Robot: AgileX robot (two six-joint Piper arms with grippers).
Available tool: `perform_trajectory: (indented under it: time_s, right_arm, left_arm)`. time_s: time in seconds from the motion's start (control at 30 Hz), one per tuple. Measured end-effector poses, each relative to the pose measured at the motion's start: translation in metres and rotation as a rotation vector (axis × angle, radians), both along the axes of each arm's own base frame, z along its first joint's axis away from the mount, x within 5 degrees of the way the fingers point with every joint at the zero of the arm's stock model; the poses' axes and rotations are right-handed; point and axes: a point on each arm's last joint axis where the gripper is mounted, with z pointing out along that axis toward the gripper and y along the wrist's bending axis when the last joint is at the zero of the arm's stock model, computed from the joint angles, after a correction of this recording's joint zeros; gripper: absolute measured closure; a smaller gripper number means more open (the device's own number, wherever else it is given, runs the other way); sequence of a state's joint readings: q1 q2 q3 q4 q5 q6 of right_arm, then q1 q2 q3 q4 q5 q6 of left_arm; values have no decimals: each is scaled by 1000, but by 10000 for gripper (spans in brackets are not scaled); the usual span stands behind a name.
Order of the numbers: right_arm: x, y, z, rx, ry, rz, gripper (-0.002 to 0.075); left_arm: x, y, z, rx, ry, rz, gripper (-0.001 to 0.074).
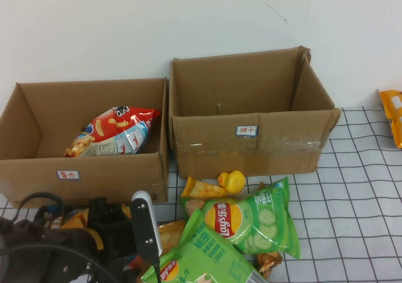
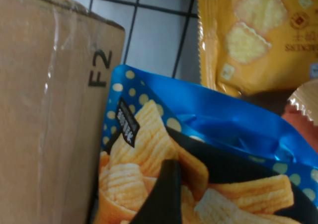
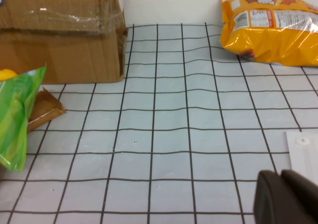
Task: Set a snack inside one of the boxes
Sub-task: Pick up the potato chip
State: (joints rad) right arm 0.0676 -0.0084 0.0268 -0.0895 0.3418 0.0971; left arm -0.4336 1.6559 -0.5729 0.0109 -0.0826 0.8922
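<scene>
On the checked table (image 3: 164,134), at the left: low wide box (image 1: 38,170), red-and-white bag (image 1: 116,129) lying inside. To its right, the taller taped box (image 1: 251,145). In front, green Lay's bags (image 1: 251,220). Near the low box's outer wall, not in it: blue snack bag (image 2: 208,129), seen best from the left wrist. Left gripper (image 1: 135,229) low in front of that box, jaws spread wide, one dark finger (image 2: 164,194) over the bag's front. Right gripper (image 3: 285,199) closed, empty, above bare table.
</scene>
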Motion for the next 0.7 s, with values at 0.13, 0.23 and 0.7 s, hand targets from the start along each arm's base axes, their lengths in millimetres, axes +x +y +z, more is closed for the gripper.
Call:
perform_trajectory:
  time_s: [0.13, 0.23, 0.7]
  right_arm:
    - [0, 0, 0, 0, 0, 0, 727]
    - [0, 0, 0, 0, 0, 0, 727]
    - [0, 0, 0, 0, 0, 0, 727]
  left_arm:
    - [2, -1, -3, 9, -20, -24, 42]
    - [3, -2, -3, 10, -32, -32, 42]
    - [15, 27, 0, -5, -39, 114, 42]
